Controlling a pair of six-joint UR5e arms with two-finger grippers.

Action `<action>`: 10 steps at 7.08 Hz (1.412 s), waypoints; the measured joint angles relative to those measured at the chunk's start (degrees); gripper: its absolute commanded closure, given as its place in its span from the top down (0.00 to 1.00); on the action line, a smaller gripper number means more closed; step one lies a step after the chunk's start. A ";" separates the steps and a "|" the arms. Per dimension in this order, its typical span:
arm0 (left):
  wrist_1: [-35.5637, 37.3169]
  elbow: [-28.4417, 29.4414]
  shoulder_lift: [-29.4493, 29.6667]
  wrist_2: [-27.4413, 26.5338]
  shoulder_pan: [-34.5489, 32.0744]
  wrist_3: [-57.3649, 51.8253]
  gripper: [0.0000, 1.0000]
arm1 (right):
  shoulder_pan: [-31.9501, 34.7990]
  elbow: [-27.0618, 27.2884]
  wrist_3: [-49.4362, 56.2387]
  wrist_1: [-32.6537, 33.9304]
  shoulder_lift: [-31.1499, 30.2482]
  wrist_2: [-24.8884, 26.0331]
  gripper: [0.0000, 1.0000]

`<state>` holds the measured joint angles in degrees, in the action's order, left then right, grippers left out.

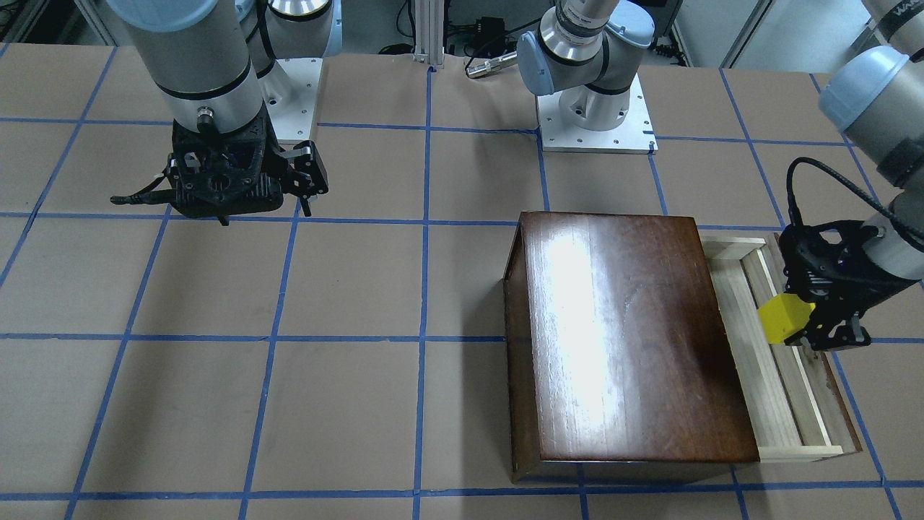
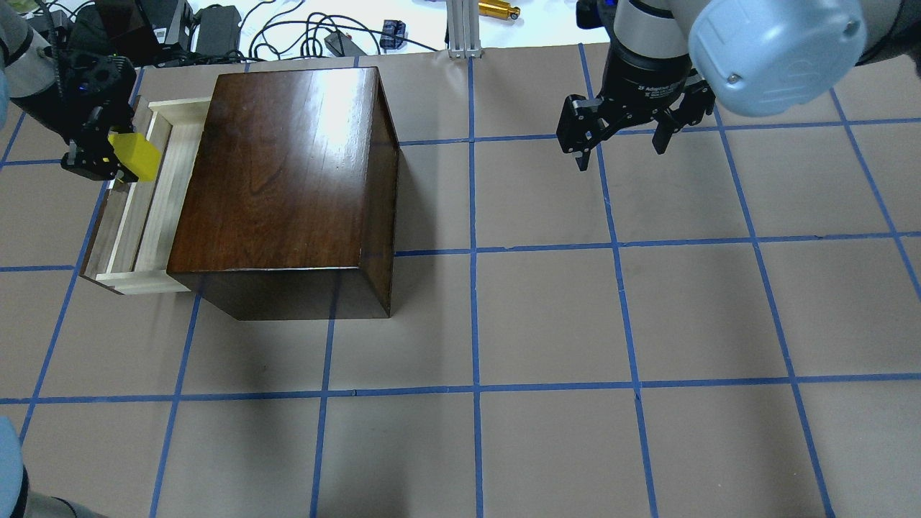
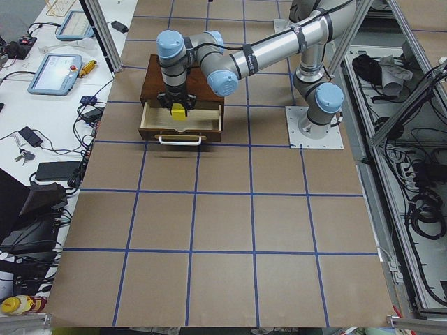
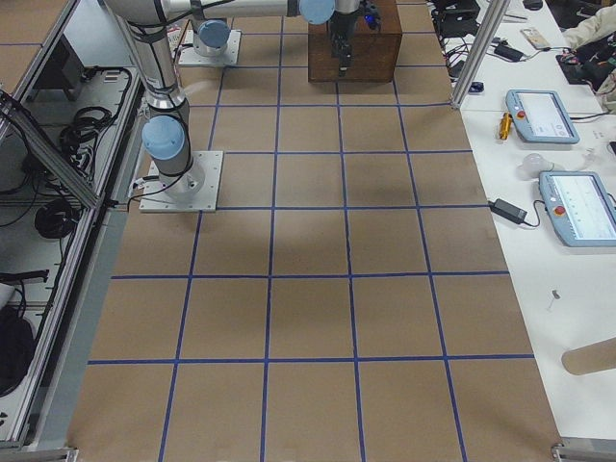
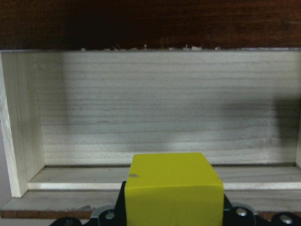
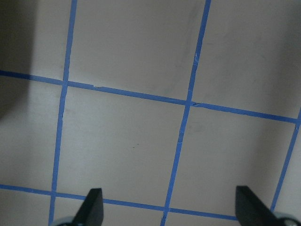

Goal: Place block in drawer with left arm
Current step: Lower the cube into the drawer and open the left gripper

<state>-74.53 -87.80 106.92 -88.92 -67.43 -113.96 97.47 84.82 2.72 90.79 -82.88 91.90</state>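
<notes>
My left gripper [image 1: 808,328] is shut on the yellow block [image 1: 784,318] and holds it above the open drawer [image 1: 776,404], near the drawer's front panel. The overhead view shows the same: the gripper [image 2: 108,155], the block [image 2: 134,158] and the pale drawer [image 2: 155,208] pulled out of the dark wooden box [image 2: 280,165]. In the left wrist view the block [image 5: 173,188] sits between the fingers over the drawer's light-wood floor [image 5: 164,108]. My right gripper [image 2: 619,144] is open and empty, hovering over bare table far from the box; its fingertips [image 6: 91,207] show wide apart.
The dark box [image 1: 628,339] stands on the brown paper table with blue tape grid. The arm bases [image 1: 595,123] are bolted at the robot's edge. Cables and adapters [image 2: 216,29] lie beyond the table's far edge. A white handle [image 3: 179,140] sticks out of the drawer front.
</notes>
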 measured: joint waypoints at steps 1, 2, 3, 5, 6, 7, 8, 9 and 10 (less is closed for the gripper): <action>1.48 -1.06 1.34 0.01 -0.16 0.00 0.00 | 0.00 0.00 -0.01 0.00 0.00 0.00 1.00; 3.30 -2.41 2.50 0.00 -0.21 0.03 0.00 | 0.00 0.00 -0.05 0.00 0.00 -0.01 1.00; 4.91 -3.48 3.31 0.00 -0.23 0.06 0.00 | 0.00 0.00 -0.07 0.00 0.00 0.01 1.00; 5.95 -4.20 3.99 0.18 -0.27 0.19 1.00 | 0.00 0.00 -0.07 0.00 0.00 0.03 1.00; 5.80 -4.15 3.91 0.53 -0.34 0.26 1.00 | 0.00 0.00 -0.03 0.00 0.00 0.03 1.00; 5.20 -3.98 3.31 1.13 -0.61 0.54 1.00 | 0.00 0.00 -0.01 0.00 0.00 0.03 1.00; 3.20 -3.51 2.00 1.41 -1.12 1.37 1.00 | 0.00 0.00 -0.02 0.00 0.00 0.03 1.00; -1.19 -2.46 -0.04 1.51 -1.50 2.62 1.00 | 0.00 0.00 -0.04 0.00 -0.01 0.03 1.00; -6.33 -1.42 -2.65 1.50 -1.69 4.80 1.00 | 0.00 0.00 -0.02 0.00 -0.01 0.03 1.00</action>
<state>-80.86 -89.23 104.27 -87.42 -69.12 -109.16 97.47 84.81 2.70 90.79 -82.89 91.93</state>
